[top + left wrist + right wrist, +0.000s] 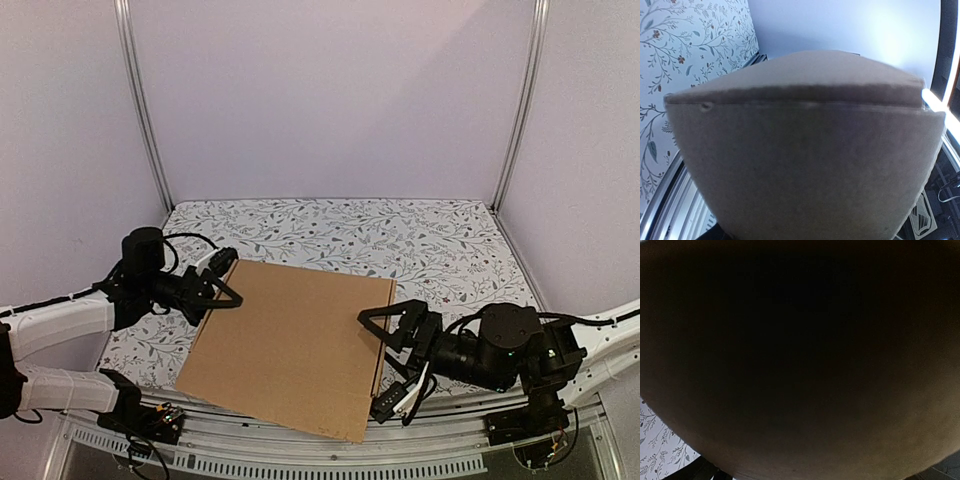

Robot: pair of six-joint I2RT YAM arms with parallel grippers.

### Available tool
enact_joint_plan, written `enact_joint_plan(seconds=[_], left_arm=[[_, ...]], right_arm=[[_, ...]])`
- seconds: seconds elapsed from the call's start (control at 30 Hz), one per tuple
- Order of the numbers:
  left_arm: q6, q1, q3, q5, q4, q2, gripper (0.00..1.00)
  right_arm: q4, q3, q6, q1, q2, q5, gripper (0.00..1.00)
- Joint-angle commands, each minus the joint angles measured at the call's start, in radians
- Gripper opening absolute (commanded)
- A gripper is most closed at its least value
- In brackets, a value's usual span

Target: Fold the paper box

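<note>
The paper box (290, 345) is plain brown, unprinted cardboard, closed into a shallow, roughly square slab with its broad smooth face up. It lies over the near half of the desk (430, 240), turned slightly askew, and its nearest corner reaches past the desk's near edge. Its right side shows a thin layered edge. Close up in the left wrist view, one edge carries a long crease with a small dent.

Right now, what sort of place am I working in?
Probably a lab robot cell, not a home: plain pale walls on aluminium posts enclose a floral-covered table, and the left arm and right arm flank the paper box.
</note>
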Motion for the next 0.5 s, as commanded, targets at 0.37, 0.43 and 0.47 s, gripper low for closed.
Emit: enact_joint_plan(seconds=[0.37, 0.43, 0.47], left_arm=[[0.202, 0.019, 0.080, -0.024, -0.264, -0.083, 0.65], [0.272, 0.034, 0.133, -0.067, -0.369, -0.131, 0.88], [0.338, 0.041, 0.193, -0.108, -0.453, -0.153, 0.98]], right_arm=[[0.071, -0.019, 0.282, 0.009, -0.078, 0.005, 0.35], [0.051, -0.019, 0.374, 0.010, -0.089, 0.016, 0.34], [0.027, -0.019, 0.415, 0.009, -0.095, 0.017, 0.34]])
